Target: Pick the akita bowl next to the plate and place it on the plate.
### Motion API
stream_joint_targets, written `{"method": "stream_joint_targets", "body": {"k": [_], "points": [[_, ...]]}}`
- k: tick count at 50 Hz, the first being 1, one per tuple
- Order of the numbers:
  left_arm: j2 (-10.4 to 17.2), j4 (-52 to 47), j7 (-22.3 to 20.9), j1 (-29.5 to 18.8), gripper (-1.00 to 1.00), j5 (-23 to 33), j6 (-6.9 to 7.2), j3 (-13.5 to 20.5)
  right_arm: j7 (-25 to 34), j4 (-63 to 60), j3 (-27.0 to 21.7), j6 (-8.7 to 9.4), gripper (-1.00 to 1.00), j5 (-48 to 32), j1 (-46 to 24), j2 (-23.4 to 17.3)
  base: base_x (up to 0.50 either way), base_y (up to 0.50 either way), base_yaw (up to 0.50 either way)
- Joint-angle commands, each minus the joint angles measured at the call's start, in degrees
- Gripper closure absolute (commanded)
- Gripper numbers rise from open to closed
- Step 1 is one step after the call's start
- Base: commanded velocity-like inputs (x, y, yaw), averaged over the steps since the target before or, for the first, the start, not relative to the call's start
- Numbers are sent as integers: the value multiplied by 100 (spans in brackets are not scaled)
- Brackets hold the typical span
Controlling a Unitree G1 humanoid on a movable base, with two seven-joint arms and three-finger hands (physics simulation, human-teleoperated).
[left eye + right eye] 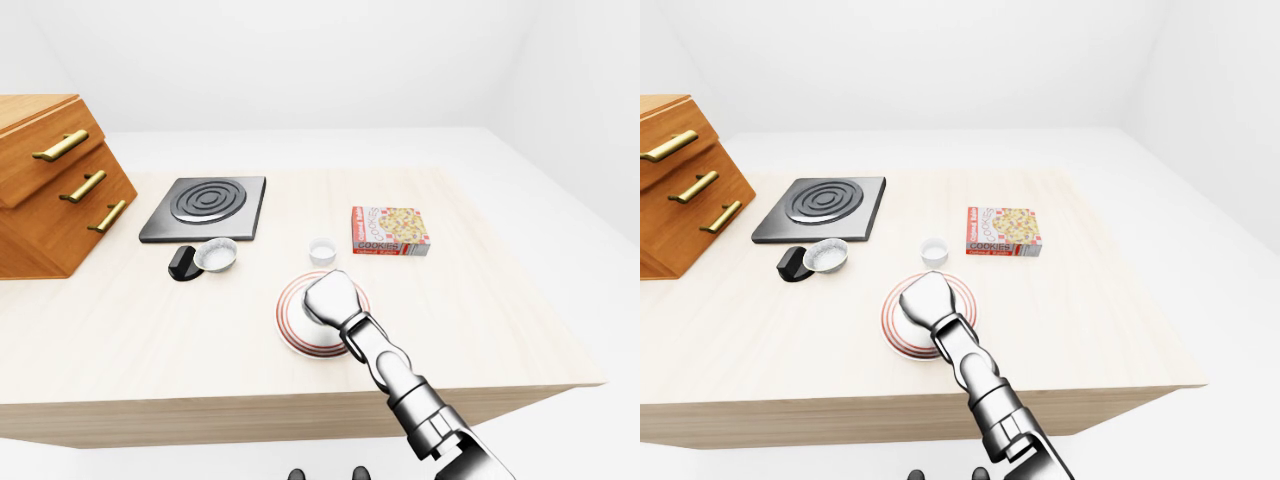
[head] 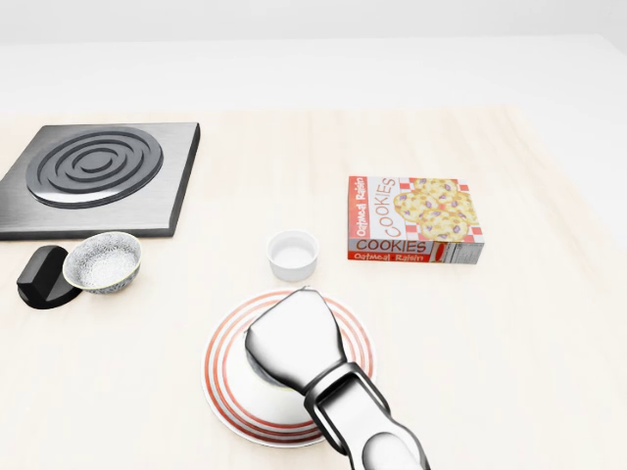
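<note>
The chrome right hand [image 2: 294, 343] hovers over the red-ringed white round plate [image 2: 223, 377]. Its finger spread cannot be determined. The grey speckled bowl [image 2: 102, 261] sits left of the plate, apart.

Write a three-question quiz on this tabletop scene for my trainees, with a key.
1. True or false: in the head view, the right hand covers part of the plate.
2. Which lies nearest the plate? A) cookie box B) small white bowl C) stove burner
3. In the head view, what sits just left of the patterned bowl?

Key: 1 true. 2 B. 3 the black object.
</note>
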Motion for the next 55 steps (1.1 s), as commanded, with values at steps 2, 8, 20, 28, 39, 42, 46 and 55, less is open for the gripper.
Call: {"method": "stream_joint_targets", "body": {"k": [2, 8, 20, 28, 39, 42, 46, 55], "points": [[-9, -71, 37, 8, -100, -17, 0, 1, -57, 64, -19, 0, 100, 19, -53, 22, 0, 0, 0], [-18, -93, 29, 4, -100, -16, 0, 21, 9, 83, 4, 0, 100, 51, 5, 47, 0, 0, 0], [-30, -140, 37, 7, -100, -6, 0, 37, -173, 386, 43, 0, 100, -54, -60, 60, 0, 0, 0], [-27, -124, 31, -1, -100, 1, 0, 38, -235, 502, 43, 0, 100, -76, -86, 80, 0, 0, 0], [-12, -13, 10, -13, -100, 30, 0, -1, -320, 639, 22, 0, 100, -100, -146, 76, 0, 0, 0], [-14, 20, -3, -4, -100, 23, 0, -2, -274, 579, 17, 0, 100, -88, -123, 66, 0, 0, 0], [-25, -7, 10, 2, -100, 17, 0, -15, -262, 577, 2, 0, 100, -68, -140, 65, 0, 0, 0], [-22, 12, 2, 3, -100, 20, 0, -28, -253, 657, -61, 0, 100, -14, -241, 53, 0, 0, 0]]}}
